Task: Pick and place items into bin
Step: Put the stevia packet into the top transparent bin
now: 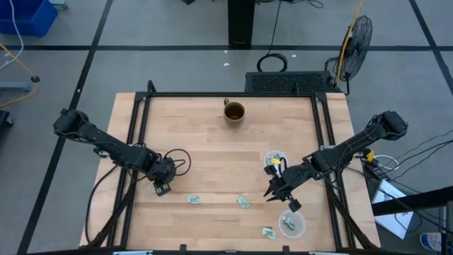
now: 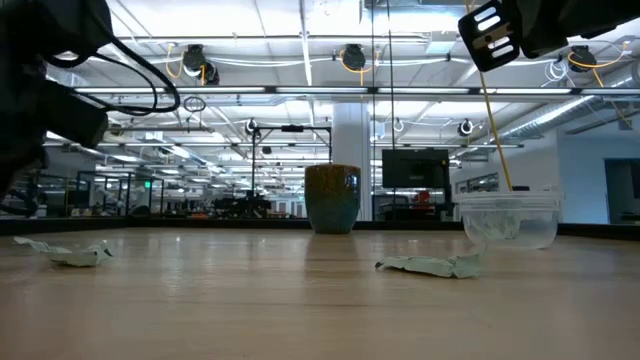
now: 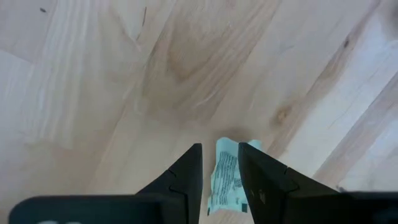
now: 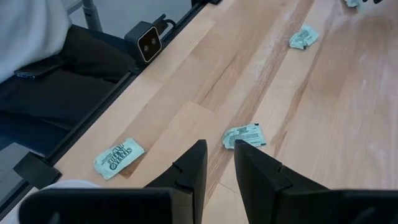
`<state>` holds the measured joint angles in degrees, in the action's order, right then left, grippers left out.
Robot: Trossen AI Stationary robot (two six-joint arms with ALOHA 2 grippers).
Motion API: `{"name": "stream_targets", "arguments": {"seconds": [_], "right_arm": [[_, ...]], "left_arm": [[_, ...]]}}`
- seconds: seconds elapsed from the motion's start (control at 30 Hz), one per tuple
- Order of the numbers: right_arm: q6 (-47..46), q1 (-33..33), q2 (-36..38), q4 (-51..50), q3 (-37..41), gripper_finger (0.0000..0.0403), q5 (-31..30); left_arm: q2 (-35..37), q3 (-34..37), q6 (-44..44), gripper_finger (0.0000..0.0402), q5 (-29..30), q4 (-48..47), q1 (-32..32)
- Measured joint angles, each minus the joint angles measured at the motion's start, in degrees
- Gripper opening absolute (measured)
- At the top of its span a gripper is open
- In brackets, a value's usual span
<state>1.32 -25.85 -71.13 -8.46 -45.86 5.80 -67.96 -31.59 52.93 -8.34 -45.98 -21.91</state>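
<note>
- The items are small pale green-teal packets, flat, crinkled, with dark print on the wrapper
- The left gripper (image 3: 221,180) is low over the table (image 1: 198,149) near its left edge, its jaws narrow with one packet (image 3: 225,177) between the fingertips; that packet's long axis runs along the fingers
- Two packets (image 1: 192,200) (image 1: 243,202) lie loose near the table's front edge, around the middle, well apart from each other
- Another packet (image 4: 119,155) lies flat near the front edge toward the right corner, its long axis slanted to that edge
- One clear cup (image 1: 291,224) at the front right corner holds a green piece; a second clear cup (image 1: 274,159) stands near the right edge
- The right gripper (image 1: 282,190) hangs between the two cups, jaws narrow and holding nothing
- A brown mug (image 1: 234,112) stands near the back edge
</note>
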Motion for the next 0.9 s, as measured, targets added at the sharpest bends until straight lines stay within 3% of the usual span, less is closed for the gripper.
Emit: {"name": "stream_targets", "arguments": {"seconds": [0.3,0.6,0.9], "right_arm": [[-1.03,0.0,0.0,-0.03,0.01,0.0075,0.0],[0.68,0.0,0.0,-2.12,0.01,0.0075,0.0],[1.22,0.0,0.0,-3.66,0.0,0.0075,-0.74]], "left_arm": [[-0.02,1.79,0.31,0.0108,0.59,0.46,-3.37],[-0.12,5.31,5.17,0.0105,3.02,7.79,-7.31],[0.2,6.38,5.92,0.0009,7.04,7.24,-7.54]]}}
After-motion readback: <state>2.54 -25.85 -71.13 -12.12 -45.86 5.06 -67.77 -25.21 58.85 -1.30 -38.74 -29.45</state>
